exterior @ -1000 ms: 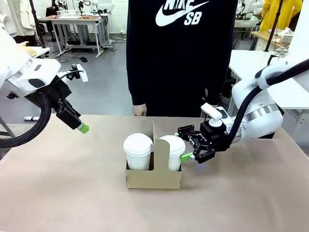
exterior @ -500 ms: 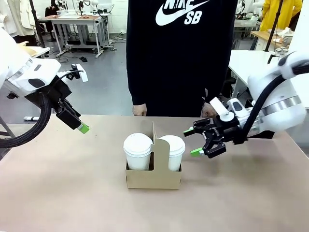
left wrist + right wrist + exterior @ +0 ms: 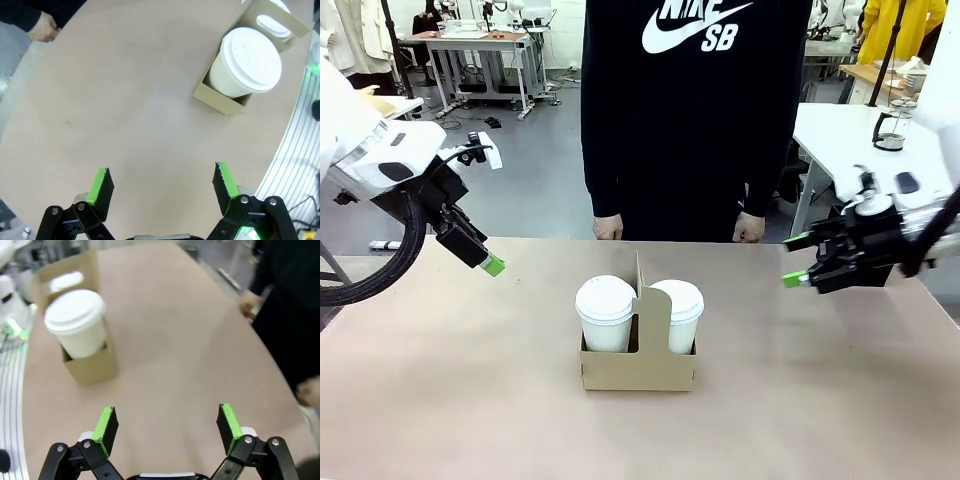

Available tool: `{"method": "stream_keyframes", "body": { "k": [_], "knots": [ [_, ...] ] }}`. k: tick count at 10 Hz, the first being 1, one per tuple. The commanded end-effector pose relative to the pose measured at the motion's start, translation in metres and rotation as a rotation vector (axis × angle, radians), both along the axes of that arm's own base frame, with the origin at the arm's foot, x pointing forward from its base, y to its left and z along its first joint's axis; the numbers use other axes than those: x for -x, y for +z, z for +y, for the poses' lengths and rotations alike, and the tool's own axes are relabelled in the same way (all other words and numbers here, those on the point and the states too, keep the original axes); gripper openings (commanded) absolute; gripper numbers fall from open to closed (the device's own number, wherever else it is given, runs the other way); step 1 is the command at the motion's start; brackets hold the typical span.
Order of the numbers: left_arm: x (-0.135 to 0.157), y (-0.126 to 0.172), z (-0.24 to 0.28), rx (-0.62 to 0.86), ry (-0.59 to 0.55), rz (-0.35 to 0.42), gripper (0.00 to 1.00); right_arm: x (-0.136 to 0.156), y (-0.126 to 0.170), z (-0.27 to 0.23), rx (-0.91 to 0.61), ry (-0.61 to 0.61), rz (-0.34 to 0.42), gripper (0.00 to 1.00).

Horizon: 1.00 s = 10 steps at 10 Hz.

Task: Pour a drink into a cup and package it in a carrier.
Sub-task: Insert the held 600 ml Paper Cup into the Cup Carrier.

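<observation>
A: Right black two-finger gripper with green pads (image 3: pixel 798 260) first. State?

B: Spread wide, nothing between the fingers. It hangs off to the right of the low brown cardboard cup carrier (image 3: pixel 639 366), well apart from it, above the tan table (image 3: pixel 470 380). In the right wrist view the same gripper (image 3: pixel 167 424) has bare tabletop between its pads and the carrier (image 3: pixel 89 365) sits up and to the left.

A: Left one?

B: Left black gripper with green pads (image 3: pixel 492 264) is also spread apart and holds nothing, going by the left wrist view (image 3: pixel 162 184). It hangs well left of the carrier. From that wrist camera the carrier (image 3: pixel 222 100) is far up and to the right.

A: Cups?

B: Two white paper cups with white domed lids stand upright in the carrier, one either side of the upright central handle tab (image 3: pixel 645 305): left cup (image 3: pixel 605 312), right cup (image 3: pixel 679 314). Long axes vertical, lids up. Carrier's long side runs left-right across the table, near mid-table.

A: Any text?

B: "NIKE SB" in white with a swoosh on the black sweatshirt (image 3: pixel 695 110) of the person standing beyond the carrier. Cups plain, no print readable. Person's hands (image 3: pixel 608 228) hang at the far table edge.
</observation>
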<state>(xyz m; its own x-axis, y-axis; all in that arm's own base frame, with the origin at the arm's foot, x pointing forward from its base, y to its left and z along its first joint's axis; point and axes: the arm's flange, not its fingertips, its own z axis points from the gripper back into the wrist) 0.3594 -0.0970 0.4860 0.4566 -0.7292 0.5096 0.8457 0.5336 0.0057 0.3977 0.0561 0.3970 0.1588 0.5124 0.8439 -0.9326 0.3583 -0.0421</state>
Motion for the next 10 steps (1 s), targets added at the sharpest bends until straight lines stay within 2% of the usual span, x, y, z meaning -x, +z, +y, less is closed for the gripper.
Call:
{"method": "stream_keyframes", "body": {
  "k": [1,3,5,7,8,9,10],
  "knots": [
    [0.001,0.001,0.000,0.018,0.005,0.009,1.00,0.025,0.024,-0.029,0.070,-0.199,-0.003,1.00],
    [0.001,0.001,0.000,0.018,0.005,0.009,1.00,0.040,0.032,-0.056,0.074,-0.269,0.012,1.00],
    [0.001,0.001,0.000,0.018,0.005,0.009,1.00,0.042,0.029,-0.064,0.078,-0.260,0.082,1.00],
    [0.001,0.001,0.000,0.018,0.005,0.009,1.00,0.039,0.023,-0.067,0.105,-0.279,0.121,1.00],
    [0.001,0.001,0.000,0.018,0.005,0.009,1.00,0.034,0.021,-0.067,0.061,-0.304,0.105,1.00],
    [0.001,0.001,0.000,0.018,0.005,0.009,1.00,0.004,0.032,-0.071,0.099,-0.273,0.071,1.00],
    [0.001,0.001,0.000,0.018,0.005,0.009,1.00,0.004,0.032,-0.071,0.099,-0.273,0.071,1.00]
  ]
}}
